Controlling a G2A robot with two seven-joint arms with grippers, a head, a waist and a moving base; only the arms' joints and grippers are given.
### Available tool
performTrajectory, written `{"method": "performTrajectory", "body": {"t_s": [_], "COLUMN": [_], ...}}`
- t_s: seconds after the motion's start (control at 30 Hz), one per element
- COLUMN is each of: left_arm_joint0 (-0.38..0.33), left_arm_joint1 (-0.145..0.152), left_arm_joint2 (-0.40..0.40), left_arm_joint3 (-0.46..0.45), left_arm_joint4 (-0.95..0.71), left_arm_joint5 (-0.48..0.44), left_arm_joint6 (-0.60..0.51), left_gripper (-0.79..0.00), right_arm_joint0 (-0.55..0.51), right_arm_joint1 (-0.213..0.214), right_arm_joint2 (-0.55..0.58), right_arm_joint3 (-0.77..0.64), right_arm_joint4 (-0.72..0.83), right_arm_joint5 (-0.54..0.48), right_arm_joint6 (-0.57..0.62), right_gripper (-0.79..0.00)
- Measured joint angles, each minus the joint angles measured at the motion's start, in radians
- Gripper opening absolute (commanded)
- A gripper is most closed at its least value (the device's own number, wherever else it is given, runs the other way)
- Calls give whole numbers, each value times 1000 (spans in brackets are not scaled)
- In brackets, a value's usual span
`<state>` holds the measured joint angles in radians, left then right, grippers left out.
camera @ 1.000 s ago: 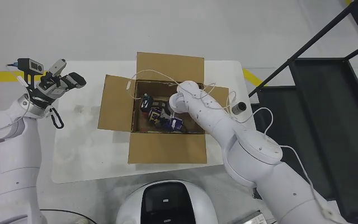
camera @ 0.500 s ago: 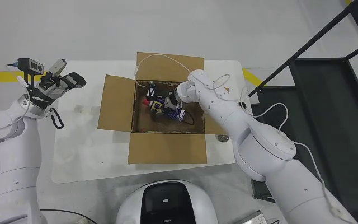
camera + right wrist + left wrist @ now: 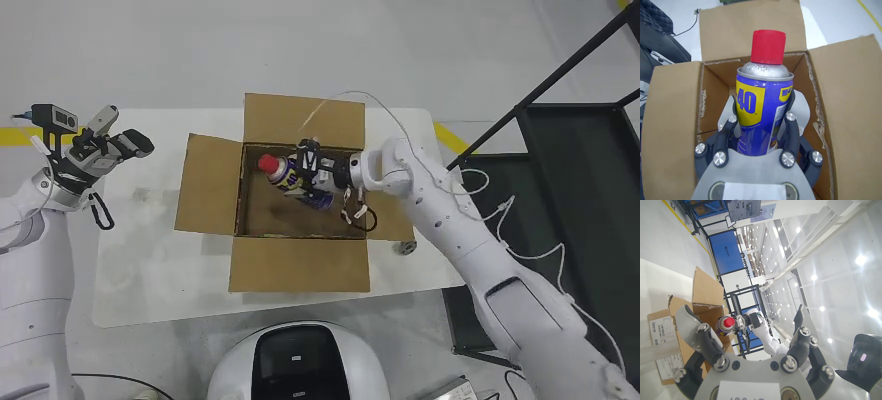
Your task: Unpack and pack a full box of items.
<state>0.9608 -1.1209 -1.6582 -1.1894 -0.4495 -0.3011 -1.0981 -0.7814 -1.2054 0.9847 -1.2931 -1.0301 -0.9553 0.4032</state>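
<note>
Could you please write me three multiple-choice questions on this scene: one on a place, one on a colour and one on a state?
1. Where is the spray can?
A) on the floor
B) over the open cardboard box, in the right gripper
C) on a shelf

2. What colour is the cap of the can?
A) red
B) green
C) white

3. In what state is the left gripper?
A) shut on a bottle
B) open and empty
C) shut on a cloth

Answers:
1 B: the right wrist view shows the gripper clasping the can above the box's inside.
2 A: the cap is plainly red in all three views.
3 B: its fingers stand spread apart with nothing between them.
</note>
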Motion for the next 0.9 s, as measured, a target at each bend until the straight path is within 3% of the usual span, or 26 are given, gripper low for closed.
{"method": "performTrajectory", "body": {"t_s": [0.13, 0.3, 0.9], "left_arm_joint0": [0, 0, 0], "left_arm_joint1": [0, 0, 0], "left_arm_joint2": [0, 0, 0], "left_arm_joint3": [0, 0, 0], "left_arm_joint4": [0, 0, 0], "left_arm_joint5": [0, 0, 0], "left_arm_joint6": [0, 0, 0], "left_gripper": [0, 0, 0], "right_arm_joint0": [-225, -414, -420], "right_arm_joint1": [63, 92, 92], "right_arm_joint2": [209, 400, 407], "right_arm_joint3": [-278, -444, -447], "right_arm_joint4": [32, 35, 35], "right_arm_joint5": [19, 28, 40], "right_arm_joint6": [21, -101, -115], "right_gripper": [-785, -785, -785]}}
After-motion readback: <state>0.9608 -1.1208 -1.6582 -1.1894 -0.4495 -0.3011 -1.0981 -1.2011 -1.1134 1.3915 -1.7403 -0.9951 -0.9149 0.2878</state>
